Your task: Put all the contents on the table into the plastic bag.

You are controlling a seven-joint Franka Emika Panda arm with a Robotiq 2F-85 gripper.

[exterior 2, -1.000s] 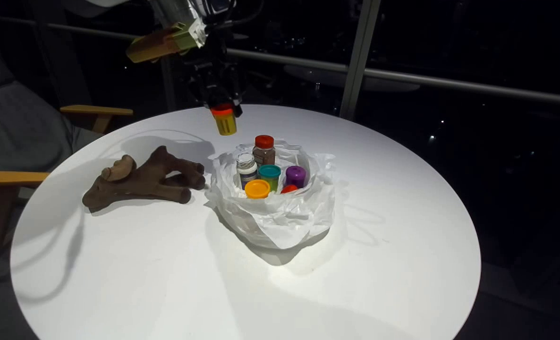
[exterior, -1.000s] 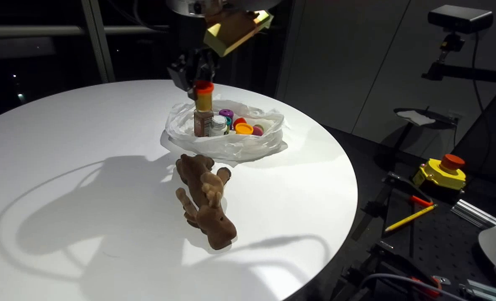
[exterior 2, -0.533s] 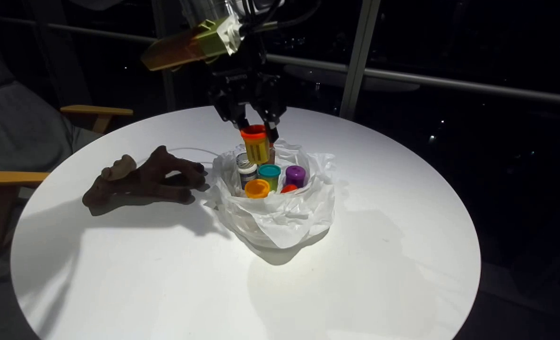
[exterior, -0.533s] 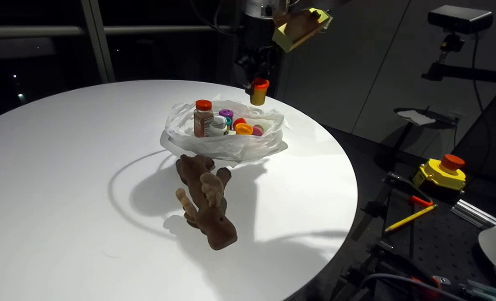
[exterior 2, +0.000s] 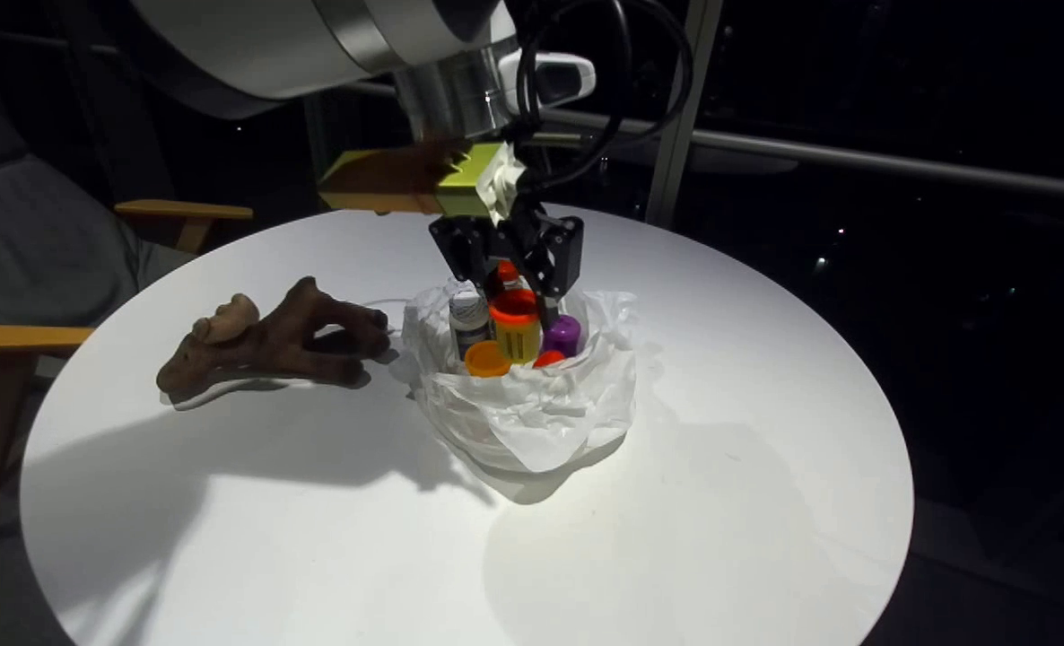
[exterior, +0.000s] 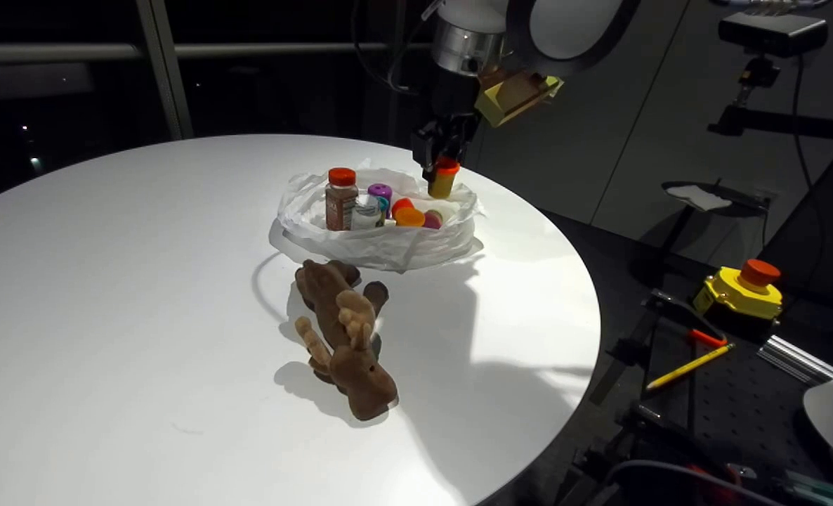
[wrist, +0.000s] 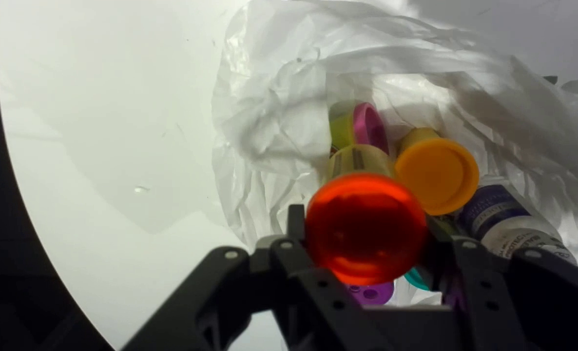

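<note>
holding tub by red lid in end effector; probably light, stiff, slightly slick, best gripped there.

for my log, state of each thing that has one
gripper: closed on red-lidded tub
red-lidded tub: held, lid on
plastic bag: open
orange-lidded tub: lid on
pink-lidded tub: lid on, sideways
red-capped bottle: capped, upright
white bottle: cap unclear
purple container: upright
brown plush: lying outside bag

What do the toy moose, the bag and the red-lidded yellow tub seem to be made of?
Toy moose: probably plush fabric, matte, without glare. Bag: thin plastic film, crinkled and translucent. Red-lidded yellow tub: likely smooth plastic, its lid showing soft highlights.
</note>
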